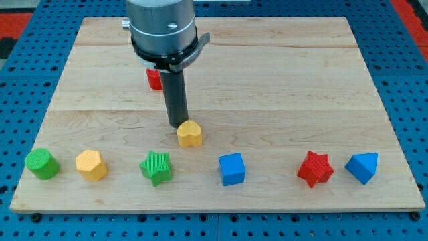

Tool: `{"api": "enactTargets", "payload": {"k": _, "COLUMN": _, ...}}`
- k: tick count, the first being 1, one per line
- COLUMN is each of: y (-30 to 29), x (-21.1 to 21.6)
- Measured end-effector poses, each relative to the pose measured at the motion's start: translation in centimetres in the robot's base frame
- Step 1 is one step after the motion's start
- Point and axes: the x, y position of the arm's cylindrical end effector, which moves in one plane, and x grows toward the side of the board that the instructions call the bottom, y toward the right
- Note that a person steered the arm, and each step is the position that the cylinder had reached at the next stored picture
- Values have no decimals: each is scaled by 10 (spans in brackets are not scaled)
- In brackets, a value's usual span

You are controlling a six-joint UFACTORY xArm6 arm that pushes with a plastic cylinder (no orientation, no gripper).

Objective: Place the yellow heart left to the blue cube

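The end effector here is a bare rod with no jaws to open or close, and my tip (178, 124) is resting on the worktop (281, 80) right behind the yellow heart (189, 134), at its upper-left shoulder, touching or nearly so. The heart is sitting a little above the row along the worktop's bottom edge, between the green star (156, 167) and the blue cube (232, 169), up and to the left of the cube. I judge a short push toward the bottom edge is what is needed, steering slightly right so the heart is settling into the gap just left of the cube. Pushing through its centre should be keeping it from spinning off toward the star.
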Motion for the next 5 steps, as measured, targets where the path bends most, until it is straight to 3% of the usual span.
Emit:
{"api": "enactTargets", "payload": {"k": 2, "y": 1, "x": 59}}
{"api": "enactTargets", "payload": {"k": 4, "y": 11, "x": 25}}
{"api": "enactTargets", "payload": {"k": 5, "y": 44, "x": 25}}
